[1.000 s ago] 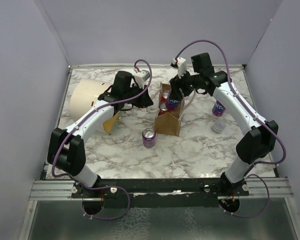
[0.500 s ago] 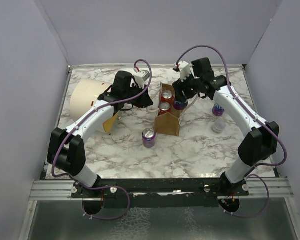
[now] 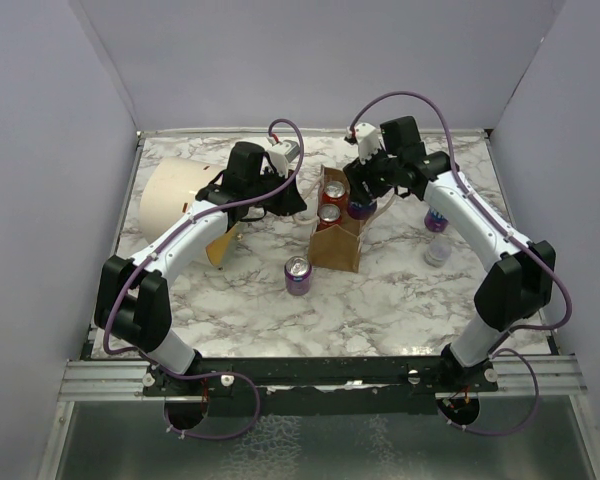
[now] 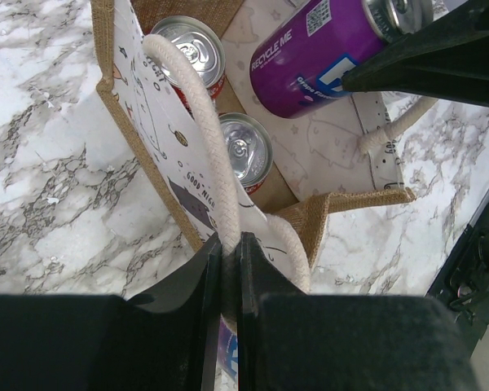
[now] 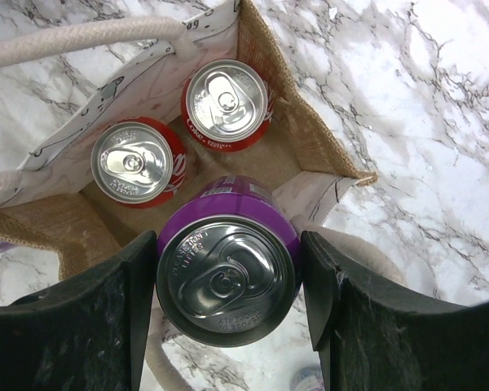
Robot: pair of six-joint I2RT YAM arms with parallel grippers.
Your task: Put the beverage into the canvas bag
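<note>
One smooth purple can (image 5: 226,277) hangs over the coarse-woven canvas bag (image 5: 296,134)

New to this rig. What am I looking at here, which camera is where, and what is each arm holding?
Two robot arms are bolted at the near edge of a marble table. The wide picture comes from a fixed camera above and behind them; the other two come from a camera on each wrist. The left gripper is shut on a cream handle of the canvas bag. The right gripper grips a purple can over the bag's mouth; two red cans sit inside. A second purple can stands on the table, and a cream cylinder lies at left.
</note>
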